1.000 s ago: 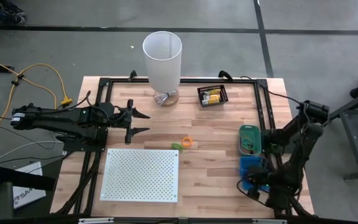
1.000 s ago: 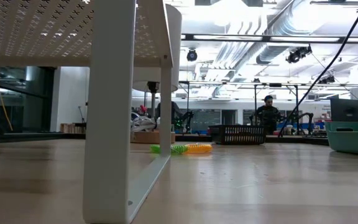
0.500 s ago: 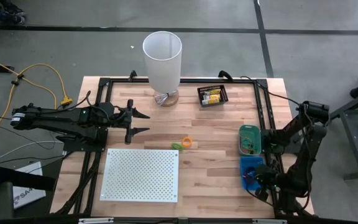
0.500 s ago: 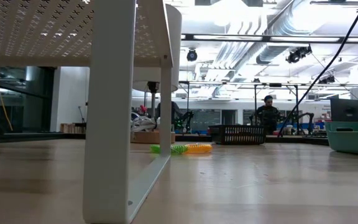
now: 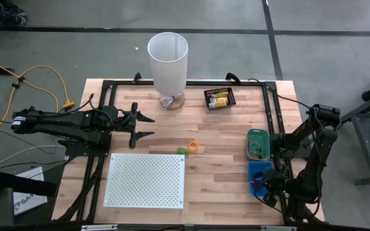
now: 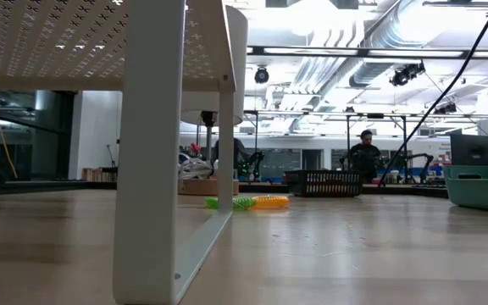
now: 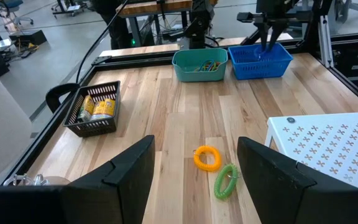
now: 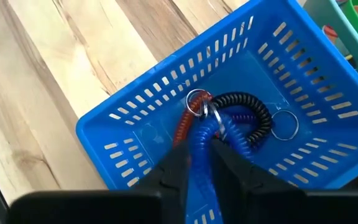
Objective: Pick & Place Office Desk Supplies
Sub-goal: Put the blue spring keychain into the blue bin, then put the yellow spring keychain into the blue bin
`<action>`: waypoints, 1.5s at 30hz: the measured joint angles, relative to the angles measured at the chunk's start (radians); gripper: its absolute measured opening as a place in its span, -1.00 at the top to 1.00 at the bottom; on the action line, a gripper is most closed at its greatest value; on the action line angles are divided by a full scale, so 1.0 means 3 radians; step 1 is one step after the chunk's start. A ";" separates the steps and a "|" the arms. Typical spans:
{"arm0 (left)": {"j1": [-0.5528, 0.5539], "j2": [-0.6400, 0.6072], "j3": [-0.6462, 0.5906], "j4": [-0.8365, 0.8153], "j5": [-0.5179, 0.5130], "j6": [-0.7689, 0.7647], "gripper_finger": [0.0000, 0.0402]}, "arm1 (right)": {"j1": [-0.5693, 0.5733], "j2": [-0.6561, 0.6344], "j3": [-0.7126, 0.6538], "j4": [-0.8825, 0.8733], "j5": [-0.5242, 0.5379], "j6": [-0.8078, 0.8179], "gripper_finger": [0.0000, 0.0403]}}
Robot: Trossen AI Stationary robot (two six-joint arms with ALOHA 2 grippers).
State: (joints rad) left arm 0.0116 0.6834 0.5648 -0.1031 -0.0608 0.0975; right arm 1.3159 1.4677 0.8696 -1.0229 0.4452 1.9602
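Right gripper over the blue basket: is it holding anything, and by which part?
The right gripper pinches the blue coil loop by its lower end, inside the blue basket.

This is a robotics lab in a big industrial hall. The wooden table [image 5: 223, 128] stands on a grey concrete floor [image 5: 313, 51] with dark lines. Behind it, the low view shows an open ceiling with silver air ducts [image 6: 371, 51], long lamps, more work benches and a person [image 6: 365, 152] far away. A yellow cable [image 5: 50, 80] lies on the floor
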 joint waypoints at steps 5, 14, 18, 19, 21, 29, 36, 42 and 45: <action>0.0000 0.0001 0.0000 0.0001 0.0001 0.0000 -0.10 | -0.0012 0.0000 0.0000 0.0002 0.0002 0.0001 0.58; 0.0000 0.0001 0.0000 0.0001 0.0001 0.0000 -0.10 | -0.0032 0.0003 0.0000 0.0008 0.0245 0.0001 0.45; 0.0001 0.0001 0.0000 0.0000 0.0000 0.0000 -0.10 | -0.0166 0.0003 0.0000 0.0001 0.0547 -0.0155 0.46; 0.0000 0.0001 0.0000 0.0001 0.0001 0.0000 -0.10 | -0.0225 0.0003 0.0000 0.0007 0.0595 -0.0251 0.46; 0.0001 0.0001 0.0000 0.0001 0.0000 0.0000 -0.10 | -0.0369 0.0003 0.0000 0.0029 0.0628 -0.0480 0.46; 0.0001 0.0001 0.0000 0.0000 0.0001 0.0000 -0.10 | -0.1137 0.0003 0.0000 0.0478 0.0617 -0.1835 0.47; 0.0000 0.0001 0.0000 0.0001 0.0000 0.0000 -0.10 | -0.1815 0.0003 0.0000 0.1218 0.0604 -0.3308 0.47; 0.0000 0.0001 0.0000 0.0001 0.0000 0.0000 -0.10 | -0.2368 0.0003 0.0000 0.1839 0.0331 -0.4338 0.47; 0.0000 0.0001 0.0000 0.0000 0.0001 0.0000 -0.10 | -0.2619 0.0003 0.0000 0.2134 0.0114 -0.4762 0.47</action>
State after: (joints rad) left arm 0.0116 0.6836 0.5648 -0.1032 -0.0607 0.0975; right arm 0.5301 1.4685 0.8696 -0.3827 0.4795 0.5317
